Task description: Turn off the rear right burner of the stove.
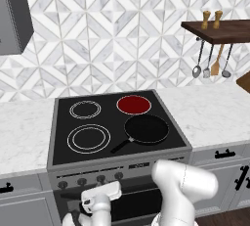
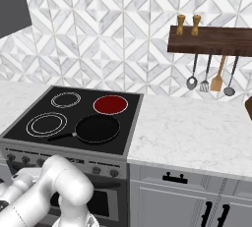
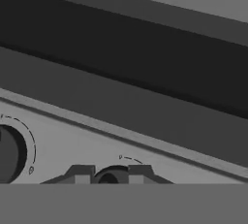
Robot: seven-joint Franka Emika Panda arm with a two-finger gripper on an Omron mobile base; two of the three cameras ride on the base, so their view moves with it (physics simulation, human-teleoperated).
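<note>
From my seat the stove (image 1: 63, 137) sits in a white marble counter (image 1: 215, 112) under chevron tile — the rear right burner (image 1: 134, 104) glows red just behind the black frying pan (image 1: 146, 128). My gripper (image 3: 111, 174) is down at the stove's front panel, fingers pinched nearly together around a small dark knob (image 3: 110, 176).

pincer (image 3: 111, 173) closed on knob (image 3: 110, 175) | 3rd knob (image 3: 9, 152) left | stove (image 3: 145, 121)

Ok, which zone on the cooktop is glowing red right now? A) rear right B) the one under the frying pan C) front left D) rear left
A: the rear right burner is a solid red disc, right behind the frying pan; both left zones are only white rings.
</note>
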